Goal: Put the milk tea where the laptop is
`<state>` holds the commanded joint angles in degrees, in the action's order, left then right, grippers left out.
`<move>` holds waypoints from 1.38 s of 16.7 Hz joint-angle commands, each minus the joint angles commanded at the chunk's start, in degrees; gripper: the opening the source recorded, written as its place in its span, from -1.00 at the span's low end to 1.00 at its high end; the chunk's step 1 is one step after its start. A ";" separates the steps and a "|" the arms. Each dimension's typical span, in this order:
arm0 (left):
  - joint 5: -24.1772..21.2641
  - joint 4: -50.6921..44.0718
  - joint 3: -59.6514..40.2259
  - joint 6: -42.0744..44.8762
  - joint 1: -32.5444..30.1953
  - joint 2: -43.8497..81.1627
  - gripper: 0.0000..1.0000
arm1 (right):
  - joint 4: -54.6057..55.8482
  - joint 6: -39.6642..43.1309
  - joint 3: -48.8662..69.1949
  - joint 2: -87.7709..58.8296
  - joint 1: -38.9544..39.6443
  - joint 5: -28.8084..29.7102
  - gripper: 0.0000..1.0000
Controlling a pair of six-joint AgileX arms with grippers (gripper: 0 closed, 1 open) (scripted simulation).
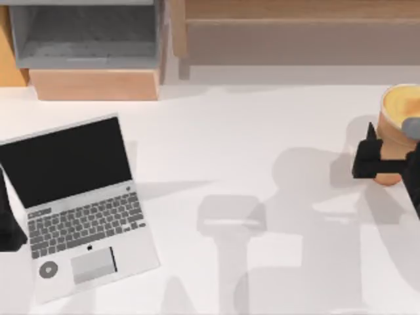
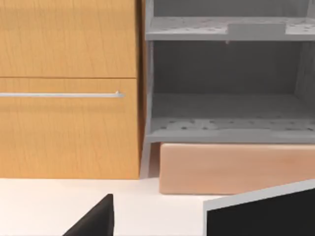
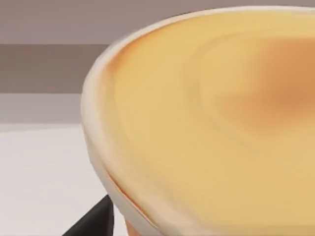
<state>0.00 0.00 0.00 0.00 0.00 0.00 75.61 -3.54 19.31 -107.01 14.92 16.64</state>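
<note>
The left claw [image 1: 10, 230] sits parked at the left edge of the white tabletop [image 1: 249, 144]; whether it is open or closed I cannot tell. Just beside it lies the open laptop [image 1: 79, 203], black screen up. Far across at the right edge stands the milk tea [image 1: 397, 128], its pale yellow top facing up. The right claw [image 1: 387, 157] is open at the cup's orange-tan side.

Bright, even light falls on the white table [image 1: 230, 131]. Soft grey arm shadows spread across its middle and right, and the laptop [image 1: 79, 203] throws a faint one rightward. No glare. The milk tea [image 3: 211, 123] looks softly blurred up close.
</note>
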 joint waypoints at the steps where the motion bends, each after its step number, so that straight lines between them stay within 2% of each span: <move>1: 0.00 0.00 0.00 0.00 0.00 0.00 1.00 | 0.00 0.01 0.07 -0.08 -0.05 -0.05 1.00; 4: 0.00 0.00 0.00 0.00 0.00 0.00 1.00 | 0.00 0.01 0.07 -0.08 -0.05 -0.05 1.00; 17: 0.00 0.00 0.00 0.00 0.00 0.00 1.00 | 0.00 0.01 0.07 -0.08 -0.05 -0.05 -0.96; 23: 0.00 0.00 0.00 0.00 0.00 0.00 1.00 | 0.00 0.01 0.07 -0.08 -0.05 -0.05 -1.00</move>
<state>0.00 0.00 0.00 0.00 0.00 0.00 75.60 -3.53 19.38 -107.08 14.87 16.59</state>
